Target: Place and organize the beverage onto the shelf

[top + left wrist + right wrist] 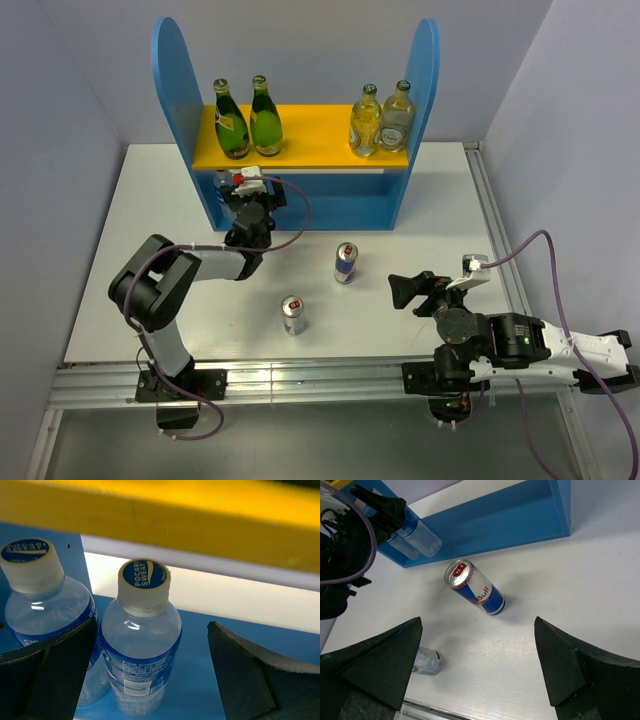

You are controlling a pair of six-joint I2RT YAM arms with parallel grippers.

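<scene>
The blue shelf [414, 150] stands at the back, with a yellow-orange upper board [320, 135]. Two dark green bottles [248, 120] stand on the board's left. Two blue-capped water bottles stand on the lower level: one [142, 645] between my left fingers, one [42, 600] to its left. My left gripper [152, 627] is open, its right finger well apart from the bottle. It reaches into the lower level [248, 192]. Two silver-blue cans stand on the table [345, 263], [293, 314]. My right gripper [403, 291] is open and empty, above the table right of the cans [475, 587], [427, 661].
Two pale yellowish glass bottles [382, 120] stand on the board's right. The yellow board's edge [175, 520] runs just above the left gripper. The shelf's middle is beyond the near can. A metal rail [300, 380] runs along the table's near edge.
</scene>
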